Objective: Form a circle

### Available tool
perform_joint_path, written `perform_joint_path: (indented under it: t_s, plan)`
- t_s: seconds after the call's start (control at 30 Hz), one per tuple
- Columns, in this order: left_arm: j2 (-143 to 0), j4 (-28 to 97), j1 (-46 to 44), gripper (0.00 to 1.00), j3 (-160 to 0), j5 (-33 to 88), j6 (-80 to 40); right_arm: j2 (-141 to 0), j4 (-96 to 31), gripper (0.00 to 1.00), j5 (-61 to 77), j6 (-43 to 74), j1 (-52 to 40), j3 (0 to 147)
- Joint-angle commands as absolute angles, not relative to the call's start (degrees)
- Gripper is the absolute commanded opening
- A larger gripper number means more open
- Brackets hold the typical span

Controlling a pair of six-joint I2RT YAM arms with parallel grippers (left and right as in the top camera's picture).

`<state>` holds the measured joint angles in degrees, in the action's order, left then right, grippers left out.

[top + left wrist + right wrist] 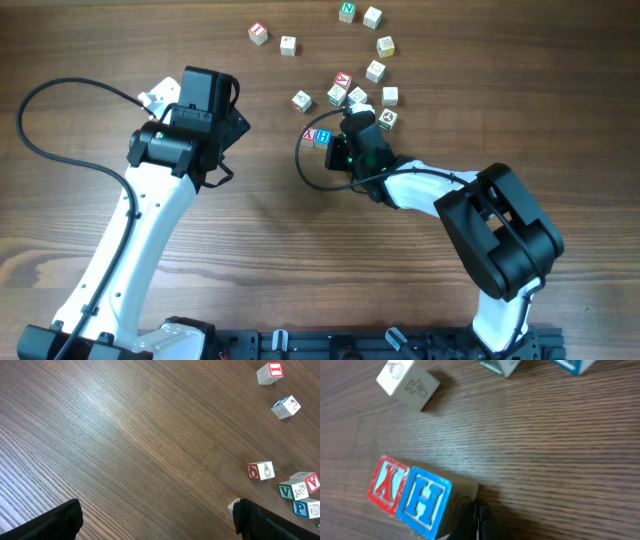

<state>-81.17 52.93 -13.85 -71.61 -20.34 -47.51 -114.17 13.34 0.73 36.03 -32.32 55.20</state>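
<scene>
Beside the H cube [426, 501] sits the closed right end effector [476, 519].

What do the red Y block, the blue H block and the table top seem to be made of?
The red Y block and the blue H block look like pale wood: bare sides with faint grain, letter faces in matt paint. The table top shows dark brown grain with a slight sheen; real wood or laminate, I cannot tell.

Right wrist view: I see a green-edged cube [500, 365] and a blue-edged cube [572, 364] cut by the top edge. Left wrist view: 1 pale cube [233, 506] mostly behind a finger [265, 522].
</scene>
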Motion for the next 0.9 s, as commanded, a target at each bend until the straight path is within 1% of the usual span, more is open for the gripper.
perform_joint_path:
  t_s: [0.0, 0.13, 0.2, 0.3, 0.37, 0.43, 0.67, 0.87]
  plan:
    - [-81.58, 52.82, -13.61, 1.00, -71.79, -21.52, -48.05, -115.61, 10.22, 0.05, -4.45, 40.47, -31.48, 55.24]
    - [-81.58, 52.82, -13.61, 1.00, -71.79, -21.52, -48.05, -113.91, 8.32, 0.05, -5.15, 40.49, -31.22, 55.24]
    - [-81.58, 52.82, -13.61, 1.00, -71.79, -21.50, -48.05, -111.22, 5.06, 0.05, -4.86, 40.42, -31.29, 55.24]
    - [-81.58, 52.82, -13.61, 1.00, -71.79, -21.50, -48.05, -108.12, 2.02, 0.05, 1.28, 40.10, -32.27, 55.24]
    - [-81.58, 52.82, -13.61, 1.00, -71.79, -21.52, -48.05, -107.87, 2.46, 0.05, 4.21, 40.14, -33.67, 55.24]
    - [-81.58, 52.82, -13.61, 1.00, -71.79, -21.50, -48.05, -107.77, 3.95, 0.05, 3.73, 40.51, -35.27, 55.29]
    - [-81.58, 52.82, -13.61, 1.00, -71.79, -21.50, -48.05, -106.28, 5.06, 0.04, 4.62, 43.94, -35.35, 56.71]
    - [-81.58, 52.82, -13.61, 1.00, -71.79, -21.50, -48.05, -106.54, 10.61, 0.05, 2.96, 41.54, -35.35, 56.71]
